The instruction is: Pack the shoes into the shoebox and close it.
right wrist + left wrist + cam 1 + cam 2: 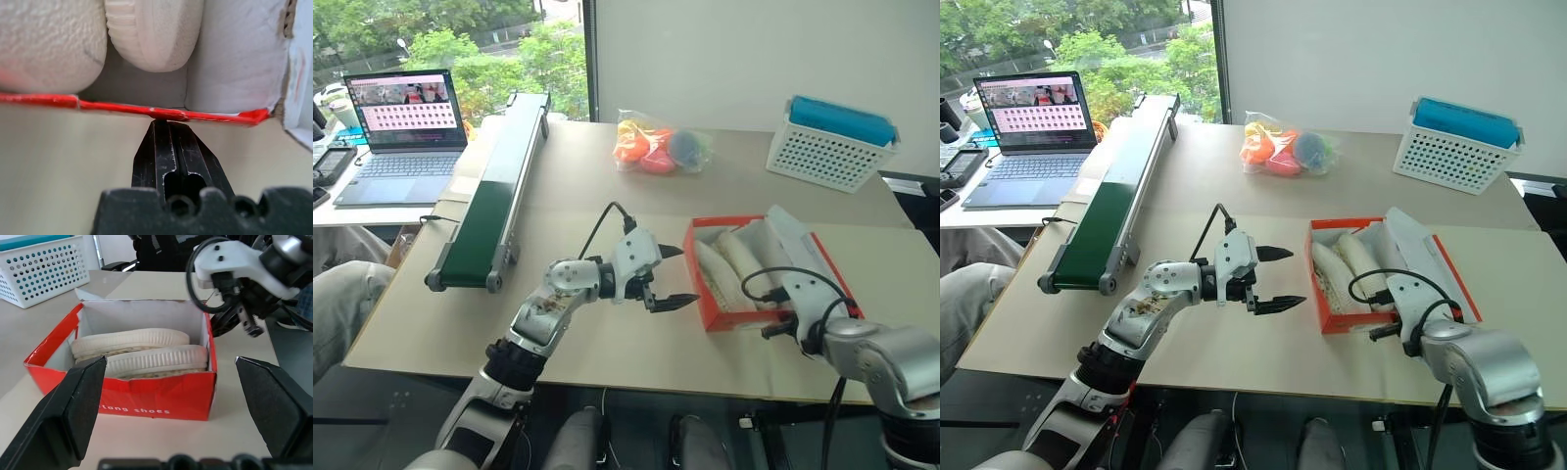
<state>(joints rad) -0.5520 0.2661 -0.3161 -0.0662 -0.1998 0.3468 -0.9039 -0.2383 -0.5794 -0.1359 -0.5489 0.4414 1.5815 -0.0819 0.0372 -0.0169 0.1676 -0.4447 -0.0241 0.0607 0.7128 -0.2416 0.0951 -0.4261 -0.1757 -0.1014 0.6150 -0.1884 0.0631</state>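
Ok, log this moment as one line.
shoes: both in shoebox | lid: open | left hand: open, beside box | right hand: shut, at box rim

Shoebox [146, 399]: glossy red cardboard, matt white inside. Shoes [146, 350]: matt cream foam, ribbed soles. Basket [827, 152]: white perforated plastic. Table [607, 352]: smooth matt beige.

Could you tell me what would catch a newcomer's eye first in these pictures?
Most striking is the open red shoebox on the table's right side, with two cream shoes lying side by side inside. The left gripper hangs wide open just left of it, while the right gripper, shut, has its tips at the box's near rim. Behind sit a bag of bright toys and a white basket.
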